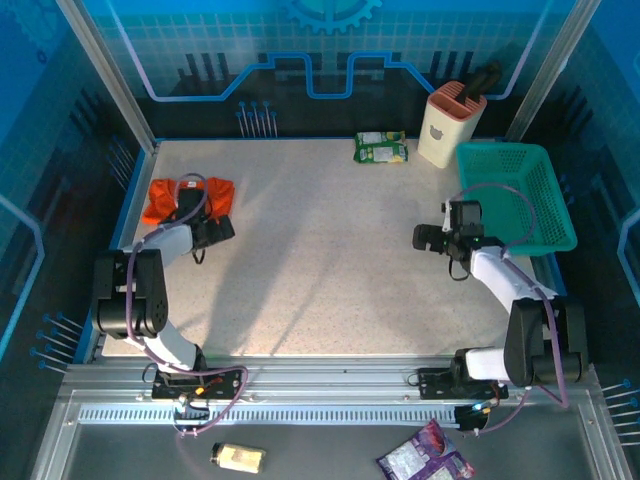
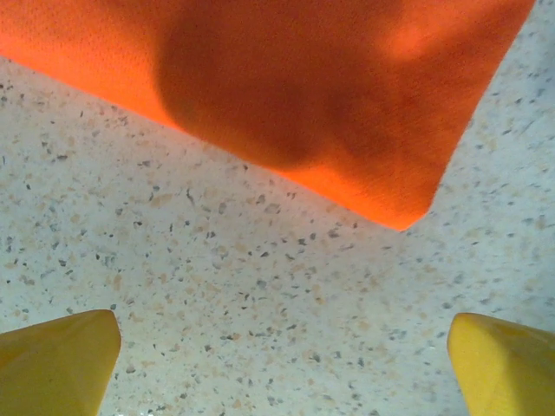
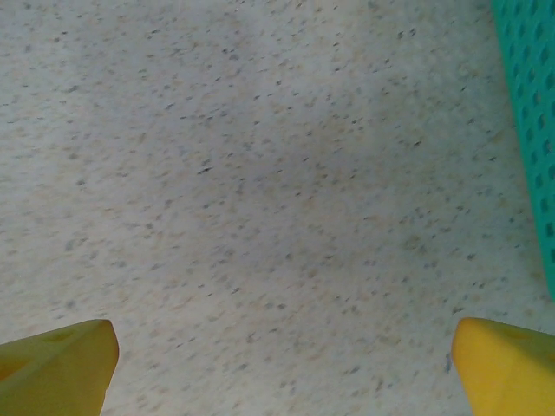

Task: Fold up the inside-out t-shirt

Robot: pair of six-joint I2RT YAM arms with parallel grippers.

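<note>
Overhead, t-shirt point(image 1: 160, 200) folded flat by L tool point(image 1: 208, 228)

The inside-out t-shirt point(image 1: 160, 200) is plain bright orange cloth, folded into a small flat shape rather than spread out. It lies on the counter point(image 1: 320, 260) at about ten o'clock, close to the left edge. Up close, the inside-out t-shirt point(image 2: 286, 78) shows a fine weave and rests on the speckled surface, one rounded corner pointing toward five o'clock.
</note>
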